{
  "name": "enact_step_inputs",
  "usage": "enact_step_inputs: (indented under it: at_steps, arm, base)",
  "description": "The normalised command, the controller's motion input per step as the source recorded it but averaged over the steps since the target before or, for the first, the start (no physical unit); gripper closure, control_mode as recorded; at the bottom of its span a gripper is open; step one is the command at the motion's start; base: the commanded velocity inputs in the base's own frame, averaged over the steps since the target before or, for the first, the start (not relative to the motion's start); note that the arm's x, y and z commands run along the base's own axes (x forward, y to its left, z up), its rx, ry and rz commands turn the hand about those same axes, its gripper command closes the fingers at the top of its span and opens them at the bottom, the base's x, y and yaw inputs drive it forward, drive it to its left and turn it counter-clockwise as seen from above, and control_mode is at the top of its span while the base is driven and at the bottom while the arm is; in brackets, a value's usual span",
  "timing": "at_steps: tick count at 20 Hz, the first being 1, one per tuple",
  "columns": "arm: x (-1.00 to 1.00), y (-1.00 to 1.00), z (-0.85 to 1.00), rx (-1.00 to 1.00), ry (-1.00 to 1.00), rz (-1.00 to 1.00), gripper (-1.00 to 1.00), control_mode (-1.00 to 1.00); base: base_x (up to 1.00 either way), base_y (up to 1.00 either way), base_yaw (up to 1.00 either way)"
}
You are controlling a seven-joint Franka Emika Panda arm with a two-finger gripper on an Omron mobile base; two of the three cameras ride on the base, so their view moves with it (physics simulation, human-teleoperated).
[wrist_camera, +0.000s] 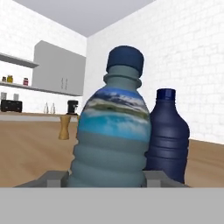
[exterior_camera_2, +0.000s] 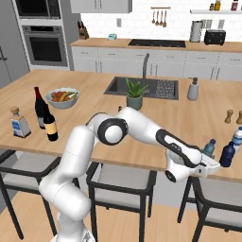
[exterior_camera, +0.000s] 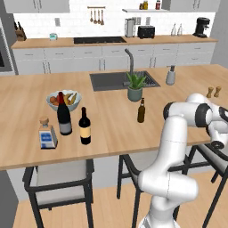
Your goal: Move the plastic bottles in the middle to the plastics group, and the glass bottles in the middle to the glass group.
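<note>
At the island's right end, the gripper (exterior_camera_2: 209,164) has its jaws set wide around the small plastic bottle (wrist_camera: 113,131), low on its ribbed body, just beside a dark blue bottle (wrist_camera: 168,141). The bottle looks light and thin-walled, likely to dent, so a hold on the ribs suits it better than the smooth label band. Far left, the fruit bowl (exterior_camera: 75,103) holds fruit, and a pot (exterior_camera: 135,94) by the sink (exterior_camera: 99,82) holds a plant.

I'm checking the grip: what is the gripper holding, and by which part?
The translucent blue plastic bottle with the dark cap, held by its lower body between the fingers of the gripper, right beside a dark blue bottle.
</note>
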Motion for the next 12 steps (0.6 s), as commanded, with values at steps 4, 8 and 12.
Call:
enact_step_inputs:
  at_steps: [4, 8, 12]
  arm:
    - [-0.19, 0.13, -0.40, -0.01, -0.06, -0.02, -1.00, -1.00]
    - [-0.17, 0.14, -0.32, -0.01, -0.09, -0.02, -1.00, -1.00]
    - [0.00, 0.06, -0.12, -0.01, -0.07, -0.02, -1.00, -1.00]
  base:
    - [0.00, 0.00, 0.00]
    - [0.00, 0.00, 0.00]
    - [0.00, 0.00, 0.00]
